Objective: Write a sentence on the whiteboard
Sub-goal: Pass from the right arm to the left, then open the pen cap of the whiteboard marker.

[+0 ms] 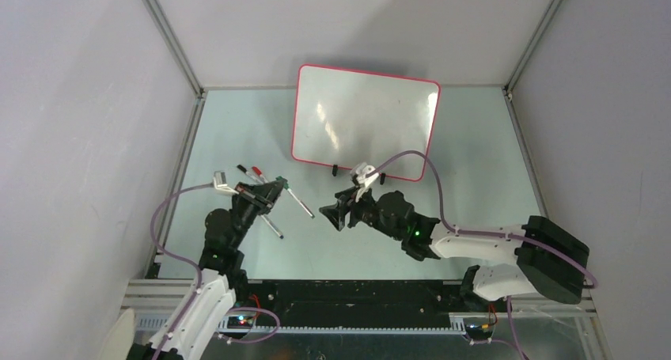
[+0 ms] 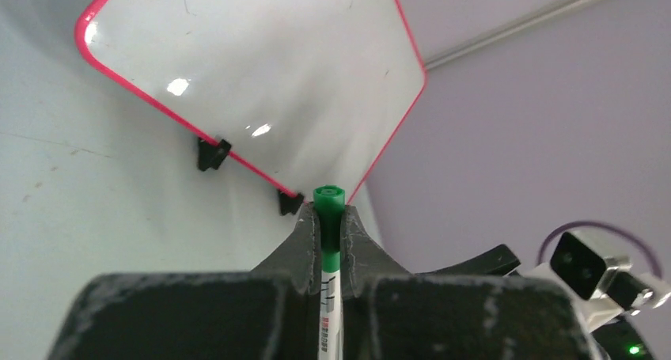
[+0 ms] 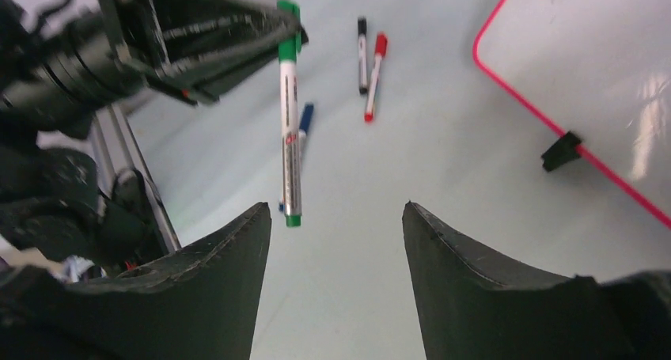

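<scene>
- The whiteboard [image 1: 364,121] stands propped on the far middle of the counter [image 1: 475,178], leaning back on two black feet [image 2: 212,153]. Its red-pink rim is seen all round.
- The board's face shows as glossy white with patches of glare. A few faint dark flecks near its top edge in the left wrist view are too small to tell if they are writing.
- The left gripper [image 2: 328,217] is clenched on a green marker [image 3: 290,130], which it grasps by the green cap. The white barrel sticks out into the air towards the right.
- The right gripper [image 3: 336,208] is released, its jaws spread wide with nothing between them. It is near the board's lower edge, right of the left gripper.
- In the right wrist view, the marker's free end hangs just beside one finger of the right gripper, apparently apart from it.
- A black marker [image 3: 362,43] and a red marker [image 3: 374,75] lie side by side on the counter left of the board, and a blue marker [image 3: 305,116] lies nearer.
</scene>
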You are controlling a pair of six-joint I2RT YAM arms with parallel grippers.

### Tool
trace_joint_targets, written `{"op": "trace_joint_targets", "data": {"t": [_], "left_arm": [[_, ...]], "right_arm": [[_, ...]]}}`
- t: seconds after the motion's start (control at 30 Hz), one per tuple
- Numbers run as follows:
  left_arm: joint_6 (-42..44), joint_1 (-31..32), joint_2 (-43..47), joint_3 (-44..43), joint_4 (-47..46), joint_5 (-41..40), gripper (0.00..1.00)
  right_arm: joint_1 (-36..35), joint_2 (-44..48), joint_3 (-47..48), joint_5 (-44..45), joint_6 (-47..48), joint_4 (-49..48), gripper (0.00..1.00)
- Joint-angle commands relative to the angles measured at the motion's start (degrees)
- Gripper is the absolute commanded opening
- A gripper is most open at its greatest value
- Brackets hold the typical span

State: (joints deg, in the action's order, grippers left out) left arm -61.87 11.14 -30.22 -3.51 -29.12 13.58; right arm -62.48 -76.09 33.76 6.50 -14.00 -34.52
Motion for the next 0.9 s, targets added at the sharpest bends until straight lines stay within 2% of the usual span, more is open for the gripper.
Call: {"op": "trace_joint_targets", "data": {"t": [0.0, 0.1, 0.2, 0.23, 0.33, 0.4, 0.5, 0.53, 0.57, 0.6, 0.63, 0.67, 0.7, 0.73, 0.77, 0.8, 0.83, 0.87], "left_arm": [[-13.0, 0.4, 3.1, -3.7, 6.0, -4.8, 0.00], [-21.1, 0.4, 3.7, -4.0, 5.9, -4.2, 0.00], [-24.3, 0.4, 3.6, -7.0, 7.6, -3.9, 0.00], [-23.9, 0.3, 3.4, -8.5, 10.9, -4.0, 0.00], [-19.2, 0.1, 1.8, -18.6, 20.2, -5.7, 0.00], [-11.9, 0.1, -1.0, -25.8, 26.8, -7.4, 0.00], [-7.1, 0.2, -10.2, -36.6, 41.1, -7.5, 0.00], [-5.1, 0.2, -14.5, -40.0, 42.0, -4.1, 0.00], [-4.2, 0.0, -16.3, -40.9, 39.7, 0.9, 0.00], [-4.1, -0.8, -18.9, -40.4, 33.4, 3.9, 0.00], [-5.6, -1.5, -19.7, -37.8, 29.2, 9.8, 0.00], [-13.5, -3.1, -20.7, -35.4, 17.6, 12.3, 0.00], [-18.4, -3.8, -21.1, -29.9, 9.8, 15.4, 0.00], [-27.2, -5.1, -21.8, -27.4, -3.8, 15.8, 0.00], [-29.9, -5.8, -22.2, -24.5, -8.7, 16.3, 0.00], [-31.2, -6.7, -22.7, -24.2, -12.0, 16.8, 0.00], [-29.9, -7.0, -22.8, -25.2, -11.2, 18.2, 0.00], [-25.9, -7.2, -22.2, -26.0, -6.3, 18.6, 0.00]], "right_arm": [[0.3, 3.2, 0.1, 4.2, -5.0, -10.1, 0.66], [0.1, 1.6, 0.3, 7.1, -8.3, -16.9, 0.66], [0.1, -2.1, 2.9, 8.7, -10.5, -23.5, 0.64], [0.1, -3.0, 5.0, 8.4, -10.4, -24.4, 0.63], [0.3, -6.3, 11.1, 7.4, -9.8, -23.3, 0.63], [0.6, -7.7, 16.2, 6.9, -9.7, -20.2, 0.64], [1.4, -8.9, 20.7, 9.0, -12.0, -18.3, 0.64], [1.8, -9.0, 21.0, 9.5, -12.7, -18.3, 0.64], [2.6, -8.8, 21.3, 10.1, -14.0, -17.6, 0.64], [3.0, -8.5, 21.4, 9.9, -14.6, -17.0, 0.64], [4.1, -7.7, 21.4, 9.1, -16.0, -14.8, 0.65], [5.1, -7.1, 21.4, 8.6, -16.8, -11.6, 0.66], [5.5, -6.1, 21.2, 7.9, -18.5, -10.3, 0.66], [6.3, -5.6, 20.4, 7.3, -19.2, -8.8, 0.67], [6.5, -4.5, 19.7, 6.1, -20.6, -8.9, 0.67], [6.6, -4.0, 17.8, 5.5, -21.2, -11.0, 0.67], [6.6, -3.3, 16.8, 4.1, -22.4, -12.4, 0.68], [6.5, -3.2, 15.4, 3.6, -23.1, -14.6, 0.67]]}}
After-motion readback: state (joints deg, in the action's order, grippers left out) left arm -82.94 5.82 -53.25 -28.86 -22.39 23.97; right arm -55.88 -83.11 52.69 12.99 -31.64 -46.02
